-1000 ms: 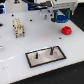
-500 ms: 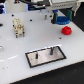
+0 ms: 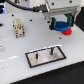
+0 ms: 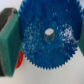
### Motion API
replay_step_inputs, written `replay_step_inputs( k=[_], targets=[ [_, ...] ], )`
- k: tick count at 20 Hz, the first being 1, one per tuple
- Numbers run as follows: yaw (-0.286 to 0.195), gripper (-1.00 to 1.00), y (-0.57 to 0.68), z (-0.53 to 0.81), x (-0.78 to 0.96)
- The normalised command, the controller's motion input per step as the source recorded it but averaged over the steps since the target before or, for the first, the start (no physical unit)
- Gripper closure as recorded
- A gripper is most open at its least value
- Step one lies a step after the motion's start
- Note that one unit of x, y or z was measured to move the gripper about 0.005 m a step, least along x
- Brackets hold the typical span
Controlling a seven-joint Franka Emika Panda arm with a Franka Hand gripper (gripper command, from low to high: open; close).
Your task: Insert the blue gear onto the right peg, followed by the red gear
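1. Table – white top, carries everything; a small beige block object sits toward the exterior view's left, not part of the job

2. Arm w/ gripper – white body, upper part of the exterior view toward its right; hangs over the table well apart from the plate. Fingers look clamped on the blue gear, one green pad pressed against the toothed rim in the wrist view

3. Grey plate – rectangular, black border, lies flat low-centre in the exterior view; two pins on it, both visible

4. Blue gear – wide toothed disc, centre hole open and unobstructed; fills the wrist view, held flat-ish in the gripper, off the table

5. Red gear – small, just beside/below the held blue gear on the table, partly hidden; a sliver of red shows at the pad edge in the wrist view

6. Right peg – thin dark upright pin, prob. the one toward the exterior view's right of the plate; blurry, so not certain

7. Key relation – peg lies from the gripper toward the viewer and toward the exterior view's left, lower down; gear hole must travel that way, then drop along the peg's vertical axis. Judged: carry stage, no insertion yet
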Motion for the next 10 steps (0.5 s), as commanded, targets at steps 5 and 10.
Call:
replay_step_inputs(
  k=[5,10],
  targets=[
    [0.0,1.0,-0.28,0.09,0.76],
    [0.0,1.0,-0.26,0.02,0.62]
  ],
)
